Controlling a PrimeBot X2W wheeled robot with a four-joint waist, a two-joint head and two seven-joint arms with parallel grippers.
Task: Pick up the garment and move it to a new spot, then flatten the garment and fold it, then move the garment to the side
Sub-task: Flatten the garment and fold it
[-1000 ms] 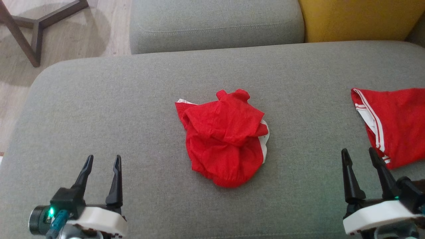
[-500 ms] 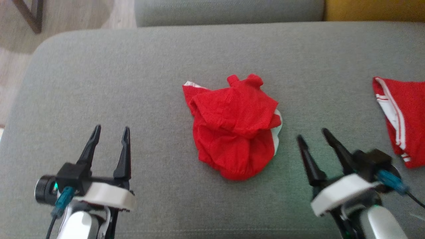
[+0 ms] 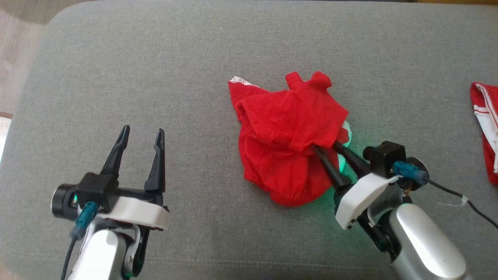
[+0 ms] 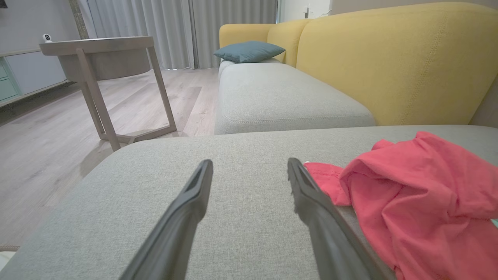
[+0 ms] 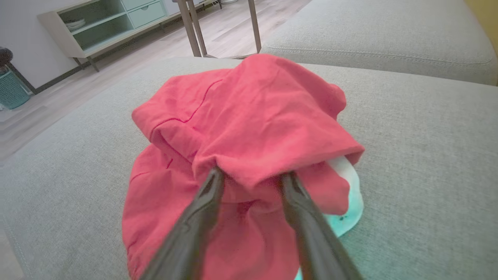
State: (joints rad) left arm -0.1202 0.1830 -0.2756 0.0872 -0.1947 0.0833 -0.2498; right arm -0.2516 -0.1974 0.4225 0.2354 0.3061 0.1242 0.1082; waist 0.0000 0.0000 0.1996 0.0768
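Note:
A crumpled red garment [image 3: 288, 128] with a white trim lies in a heap on the grey sofa cushion [image 3: 155, 58]. My right gripper [image 3: 326, 146] reaches into its right side from the lower right. In the right wrist view, both fingertips sit tucked under an overhanging fold of the garment [image 5: 249, 116], still apart, with bunched fabric between them at the right gripper [image 5: 251, 175]. My left gripper [image 3: 142, 130] stands open over bare cushion, well to the left of the heap. In the left wrist view, the garment [image 4: 420, 202] lies just right of the left gripper [image 4: 249, 163].
Another red cloth with white stripes [image 3: 484, 116] lies at the cushion's right edge. Wooden floor [image 3: 15, 46] begins past the cushion's left edge. Beyond stand a side table [image 4: 97, 58], a yellow sofa back [image 4: 389, 58] and a low cabinet [image 5: 105, 27].
The camera has tipped down and shifted. My right gripper has swung left and forward from bare cushion into the garment's right side, its jaws narrowing. The left gripper has edged forward, still open.

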